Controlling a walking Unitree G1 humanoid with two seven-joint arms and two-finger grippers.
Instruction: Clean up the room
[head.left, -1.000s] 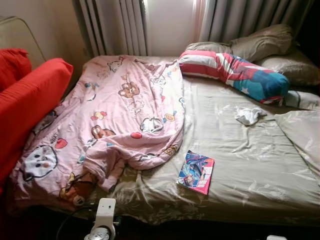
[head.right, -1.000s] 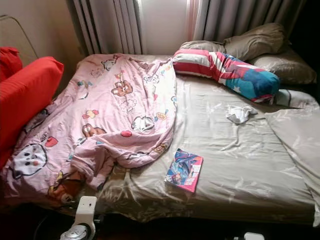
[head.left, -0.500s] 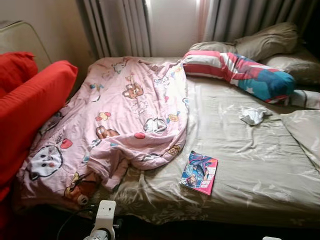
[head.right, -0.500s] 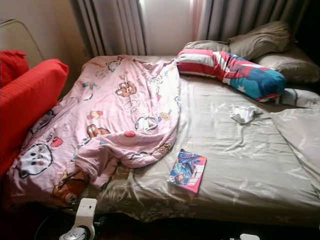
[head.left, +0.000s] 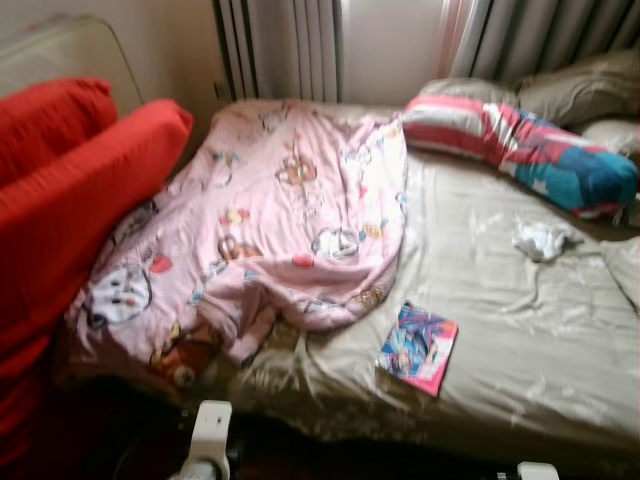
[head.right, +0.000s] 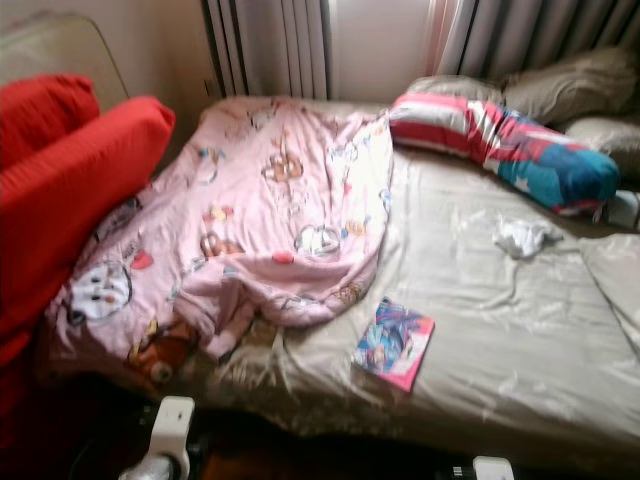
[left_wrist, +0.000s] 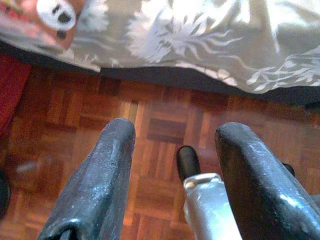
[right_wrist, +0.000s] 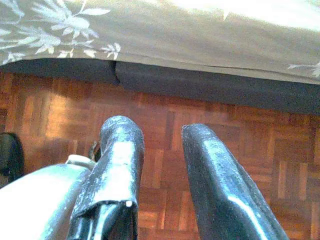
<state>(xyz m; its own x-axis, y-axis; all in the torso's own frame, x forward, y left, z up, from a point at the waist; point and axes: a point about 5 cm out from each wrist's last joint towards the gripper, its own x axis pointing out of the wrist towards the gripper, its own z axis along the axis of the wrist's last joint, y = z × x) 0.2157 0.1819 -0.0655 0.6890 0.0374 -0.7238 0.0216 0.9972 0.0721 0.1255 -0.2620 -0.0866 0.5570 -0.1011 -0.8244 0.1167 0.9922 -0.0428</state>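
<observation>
Plainly the robot stands at the foot of a wide bed (head.left: 560, 390) dressed in a beige satin sheet, and nothing is in hand yet: both arms hang low over the reddish parquet floor (right_wrist: 225, 125) at the bed's edge, the left gripper (left_wrist: 172, 170) with its fingers wide apart around nothing and the right gripper (right_wrist: 162, 165) likewise parted and empty. On the bed lies the clutter to be tidied. A rumpled pink cartoon-print quilt (head.left: 290, 230) is bunched over the left half, one corner sagging off the near edge; a colourful glossy comic book (head.left: 418, 347) rests flat on the sheet just beside the quilt's lower fold; a small crumpled white cloth (head.left: 543, 239) sits further back to the right, near a striped red, white and teal bolster pillow (head.left: 520, 150) at the head. Big red cushions (head.left: 80, 210) lean against the left side. The head views are blurred, which suggests the camera is moving, so reaching now risks a misjudged grasp. The book looks the likeliest first pick, yet it is thin and flat on slippery satin: fingers closing from above could skid it away or pinch up sheet instead. The drooping quilt corner could also snag a rising arm.
</observation>
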